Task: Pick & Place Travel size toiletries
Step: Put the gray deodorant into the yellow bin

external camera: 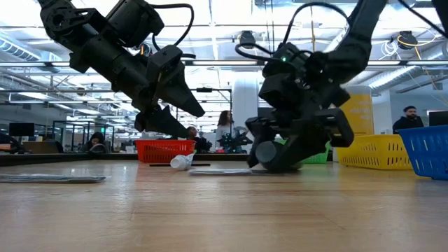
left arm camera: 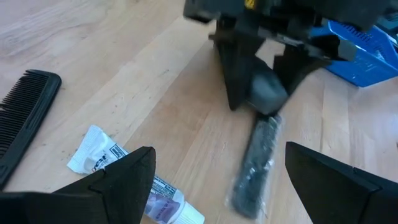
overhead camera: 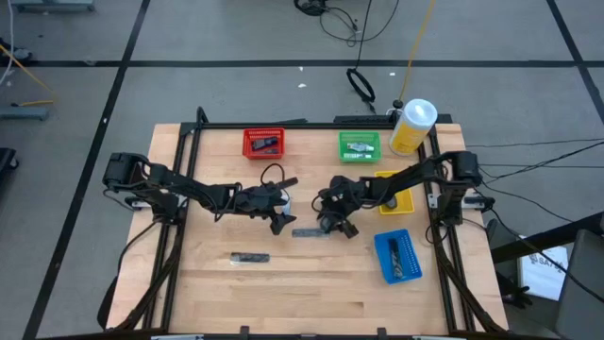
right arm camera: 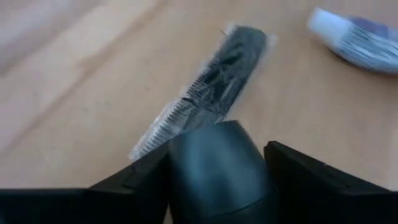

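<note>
My right gripper (overhead camera: 335,223) is near the table's middle, shut on a small dark grey rounded toiletry (right arm camera: 217,168), which also shows in the left wrist view (left arm camera: 268,93). Just past it a dark comb in a clear wrapper lies on the wood (right arm camera: 205,87). My left gripper (overhead camera: 280,223) hovers open to the left of it (left arm camera: 219,155), touching nothing. Below the left gripper lie a white tube (left arm camera: 124,180) and a black comb (left arm camera: 25,118). The black comb lies nearer the near edge. My right gripper pinches the dark grey rounded toiletry (left arm camera: 268,93) between its two fingers (left arm camera: 233,68), one on each side. The fingers come from above, slanting down. The toiletry sits low by the end of the wrapped comb (left arm camera: 258,162); whether it is clear of the table I cannot tell.
Red bin (overhead camera: 263,143) and green bin (overhead camera: 360,146) stand at the far edge, each with small items inside. Yellow bin (overhead camera: 394,194) and blue bin (overhead camera: 396,255) stand on the right. A large yellow bottle (overhead camera: 412,126) stands at the far right corner. People show in the room behind.
</note>
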